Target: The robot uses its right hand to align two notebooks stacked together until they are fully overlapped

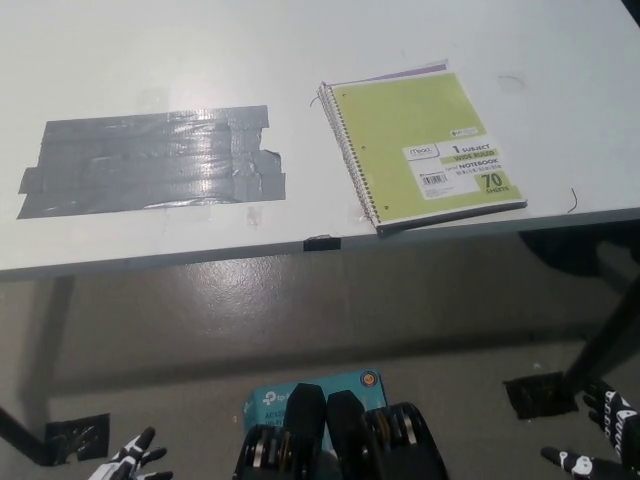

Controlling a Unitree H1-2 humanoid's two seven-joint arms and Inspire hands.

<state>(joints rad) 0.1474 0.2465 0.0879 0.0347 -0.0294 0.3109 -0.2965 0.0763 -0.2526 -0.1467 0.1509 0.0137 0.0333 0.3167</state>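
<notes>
Left hand: white left hand [133, 458] rests low at the lower left edge of the view, below the table line, fingers spread, holding nothing; well apart from the notebooks
Tape patch: grey tape patch [155, 160] lies flat on the left half of the table [200, 60]; no part in the move
Notebook stack: green notebook [425, 148] lies on top, near the front right edge of the table, spiral binding on its left side; purple notebook [420, 72] shows only as a thin strip past the far edge, so overlap is not complete
Long axis: runs from the far edge toward the front, tilted slightly rightward at the near end
Right hand: black right hand [605, 440] sits at the lower right corner, fingers apart, empty
Bearing: stack lies up and to the left of the right hand; right hand judged the nearer one
</notes>
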